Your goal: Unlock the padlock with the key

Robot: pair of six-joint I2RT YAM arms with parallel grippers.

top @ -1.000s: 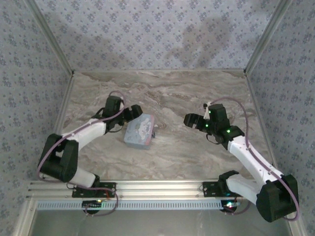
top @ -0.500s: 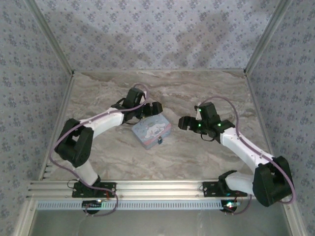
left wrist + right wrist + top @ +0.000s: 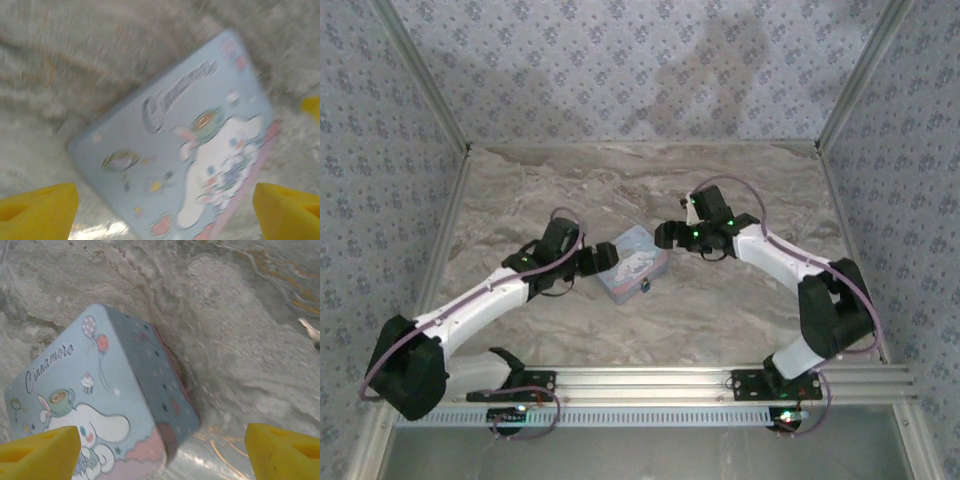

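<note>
The pale blue cartoon-printed tin box (image 3: 632, 262) lies flat in the middle of the marble table. A tiny dark speck at its near edge looks like the padlock (image 3: 645, 288); it is hidden in both wrist views. My left gripper (image 3: 596, 258) is at the box's left side, open, and the lid (image 3: 190, 150) spreads between its yellow fingertips (image 3: 37, 212). My right gripper (image 3: 666, 236) hovers at the box's far right corner, open, with the box's corner (image 3: 165, 405) between its yellow fingertips (image 3: 282, 450). I cannot pick out the key.
A small pale object (image 3: 311, 331) lies on the table at the right edge of the right wrist view. Patterned walls close in the table (image 3: 740, 300) at the back and on both sides. An aluminium rail (image 3: 640, 378) runs along the near edge.
The left gripper has swung from the box's far side to its left side. The right gripper has moved left and away, up to the box's far right corner. The box has barely shifted.
</note>
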